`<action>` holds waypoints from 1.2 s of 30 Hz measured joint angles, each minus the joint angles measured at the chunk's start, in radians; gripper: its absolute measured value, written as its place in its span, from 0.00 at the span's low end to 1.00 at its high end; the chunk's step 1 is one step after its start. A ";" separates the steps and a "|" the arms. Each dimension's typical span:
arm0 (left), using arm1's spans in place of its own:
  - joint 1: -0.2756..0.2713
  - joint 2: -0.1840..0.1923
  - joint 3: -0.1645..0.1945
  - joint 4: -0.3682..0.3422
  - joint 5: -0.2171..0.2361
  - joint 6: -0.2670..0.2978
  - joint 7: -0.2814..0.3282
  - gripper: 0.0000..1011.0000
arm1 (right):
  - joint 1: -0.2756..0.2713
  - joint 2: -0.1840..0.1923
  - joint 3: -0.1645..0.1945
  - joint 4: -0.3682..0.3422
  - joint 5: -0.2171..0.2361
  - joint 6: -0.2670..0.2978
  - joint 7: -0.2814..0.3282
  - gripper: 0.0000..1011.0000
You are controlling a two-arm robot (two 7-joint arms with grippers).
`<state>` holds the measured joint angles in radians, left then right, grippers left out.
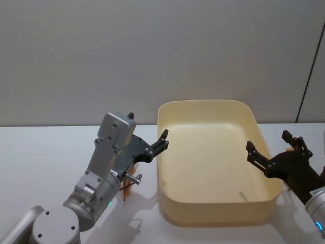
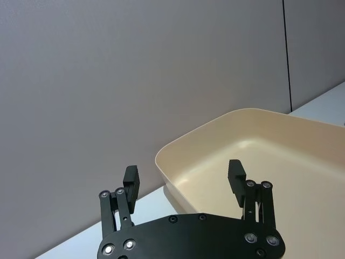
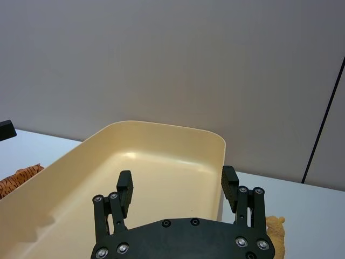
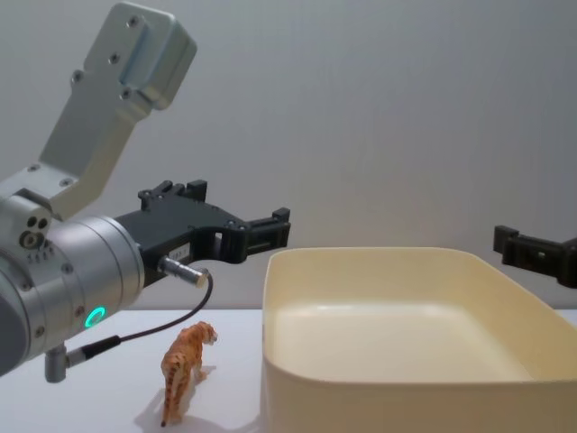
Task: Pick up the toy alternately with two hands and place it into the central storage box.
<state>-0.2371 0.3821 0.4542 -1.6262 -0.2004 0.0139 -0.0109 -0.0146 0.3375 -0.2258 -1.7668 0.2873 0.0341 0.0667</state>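
Box sat empty on table. Left gripper spread wide, holding nothing, raised beside box's left rim. Tiger stood upright on table below it, near left wall. Right gripper likewise spread and empty, at right rim; yellow toy near it, outside box.

Risks, as judged:
- Tiger narrow, on thin legs; finger descending off-centre could topple it.
- Little room by wall; finger might catch rim, shove box.
- Dangling wrist cable could brush tiger.
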 joint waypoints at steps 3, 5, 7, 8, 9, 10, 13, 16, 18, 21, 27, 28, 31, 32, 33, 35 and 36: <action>0.000 0.000 0.000 0.000 0.000 0.000 0.000 0.99 | 0.000 0.000 0.000 0.000 0.000 0.000 0.000 0.99; 0.000 0.000 0.000 0.000 0.000 0.000 0.000 0.99 | 0.000 0.000 0.000 0.000 0.000 0.000 0.000 0.99; 0.000 0.000 0.000 0.000 0.000 0.000 0.000 0.99 | 0.000 0.000 0.000 0.000 0.000 0.000 0.000 0.99; 0.000 0.000 0.000 0.000 0.000 0.000 0.000 0.99 | 0.000 0.000 0.000 0.000 0.000 0.000 0.000 0.99; 0.000 0.000 0.000 0.000 0.000 0.000 0.000 0.99 | 0.000 0.000 0.000 0.000 0.000 0.000 0.000 0.99; 0.000 0.000 0.000 0.000 0.000 0.000 0.000 0.99 | 0.000 0.000 0.000 0.000 0.000 0.000 0.000 0.99; 0.000 0.000 0.000 0.000 0.000 0.000 0.000 0.99 | 0.000 0.000 0.000 0.000 0.000 0.000 0.000 0.99; 0.000 0.000 0.000 0.000 0.000 0.000 0.000 0.99 | 0.000 0.000 0.000 0.000 0.000 0.000 0.000 0.99; 0.000 0.000 0.000 0.000 0.000 0.000 0.000 0.99 | 0.000 0.000 0.000 0.000 0.000 0.000 0.000 0.99; 0.000 0.000 0.000 0.000 0.000 0.000 0.000 0.99 | 0.000 0.000 0.000 0.000 0.000 0.000 0.000 0.99; 0.000 0.000 0.000 0.000 0.000 0.000 0.000 0.99 | 0.000 0.000 0.000 0.000 0.000 0.000 0.000 0.99; 0.000 0.000 0.000 0.000 0.000 0.000 0.000 0.99 | 0.000 0.000 0.000 0.000 0.000 0.000 0.000 0.99; 0.000 0.000 0.000 0.000 0.000 0.000 0.000 0.99 | 0.000 0.000 0.000 0.000 0.000 0.000 0.000 0.99; 0.000 0.000 0.000 0.000 0.000 0.000 0.000 0.99 | 0.000 0.000 0.000 0.000 0.000 0.000 0.000 0.99; 0.000 0.000 0.000 0.000 0.000 0.000 0.000 0.99 | 0.000 0.000 0.000 0.000 0.000 0.000 0.000 0.99; 0.000 0.000 0.000 0.000 0.000 0.000 0.000 0.99 | 0.000 0.000 0.000 0.000 0.000 0.000 0.000 0.99; 0.000 0.000 0.000 0.000 0.000 0.000 0.000 0.99 | 0.000 0.000 0.000 0.000 0.000 0.000 0.000 0.99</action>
<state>-0.2371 0.3821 0.4542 -1.6262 -0.2004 0.0139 -0.0109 -0.0146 0.3375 -0.2258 -1.7667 0.2873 0.0340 0.0668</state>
